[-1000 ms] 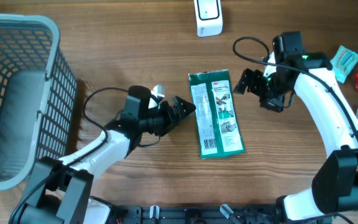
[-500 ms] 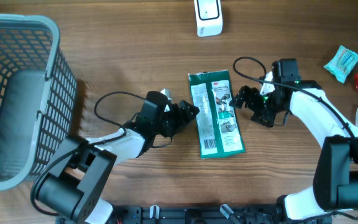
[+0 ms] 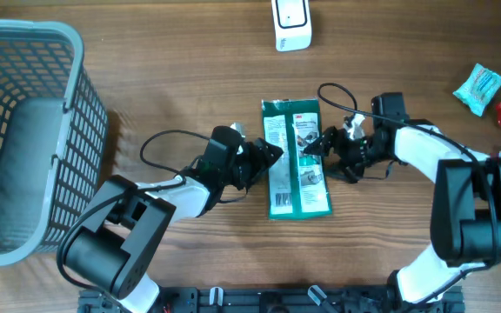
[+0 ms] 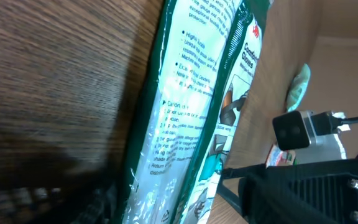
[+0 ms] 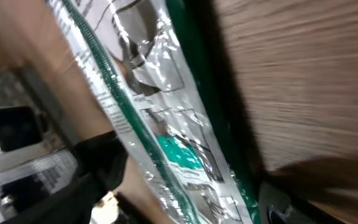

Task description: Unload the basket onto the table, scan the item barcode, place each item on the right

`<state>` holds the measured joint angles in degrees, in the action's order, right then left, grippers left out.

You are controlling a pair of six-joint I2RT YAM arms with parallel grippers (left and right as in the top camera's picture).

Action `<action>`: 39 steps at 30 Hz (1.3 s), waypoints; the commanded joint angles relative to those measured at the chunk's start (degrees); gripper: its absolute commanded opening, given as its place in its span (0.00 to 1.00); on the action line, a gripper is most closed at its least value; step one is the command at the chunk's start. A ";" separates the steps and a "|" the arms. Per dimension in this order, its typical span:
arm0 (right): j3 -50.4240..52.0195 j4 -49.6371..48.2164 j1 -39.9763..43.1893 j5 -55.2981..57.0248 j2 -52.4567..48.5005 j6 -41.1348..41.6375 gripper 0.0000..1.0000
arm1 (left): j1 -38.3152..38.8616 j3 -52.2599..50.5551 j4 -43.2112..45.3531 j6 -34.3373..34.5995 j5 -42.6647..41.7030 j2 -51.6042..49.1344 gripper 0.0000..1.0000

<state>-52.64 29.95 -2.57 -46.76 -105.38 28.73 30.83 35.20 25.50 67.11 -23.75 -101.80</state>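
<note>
On the wooden desk, a flat green-and-clear plastic packet lies between the left pincer at its left edge and the right pincer at its right edge, neither's grip discernible; beyond stands a white box-shaped scanner.

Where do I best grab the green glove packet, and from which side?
Grip its long side edges, coming in low from left and right: the glove packet lies flat on the table, so only thin edges offer a pinch. The left tool and right tool flank it.
</note>
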 commanded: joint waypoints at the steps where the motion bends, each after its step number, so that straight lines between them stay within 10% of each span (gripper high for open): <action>1: 0.92 -1.97 -0.96 -5.38 -3.56 0.07 0.80 | 0.96 -1.55 -1.88 0.90 2.62 -2.93 0.66; 13: 0.92 -9.01 -3.58 -16.70 -3.61 4.57 0.79 | 1.33 -1.55 -1.64 0.90 2.82 -2.93 0.57; 15: 0.92 -10.75 -5.31 -16.39 -3.61 5.38 0.79 | 1.33 -1.55 -1.68 0.90 2.80 -2.93 0.41; 19: 0.92 -11.26 -6.80 -11.47 -3.61 5.92 0.54 | 1.31 -1.55 -1.95 0.90 2.80 -2.91 0.11; 28: 0.92 -11.39 -6.69 -3.80 -3.61 5.68 0.04 | 1.31 -1.55 -2.32 0.87 2.84 -2.91 0.06; 31: 0.92 -12.39 -6.69 -4.26 -3.58 2.71 0.04 | 1.31 -1.55 -2.32 0.87 2.84 -2.91 0.21; 34: 0.90 -12.26 -5.77 -5.90 -2.80 0.24 0.05 | 1.31 -1.55 -2.73 0.87 2.54 -2.91 0.93; 39: 0.90 -8.39 -2.47 -11.17 5.09 -4.74 0.05 | 1.16 -1.55 -3.28 -3.56 0.87 -0.02 1.00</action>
<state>-51.81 19.75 -6.70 -54.30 -106.59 28.42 32.03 36.56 25.63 67.79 -24.32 -101.34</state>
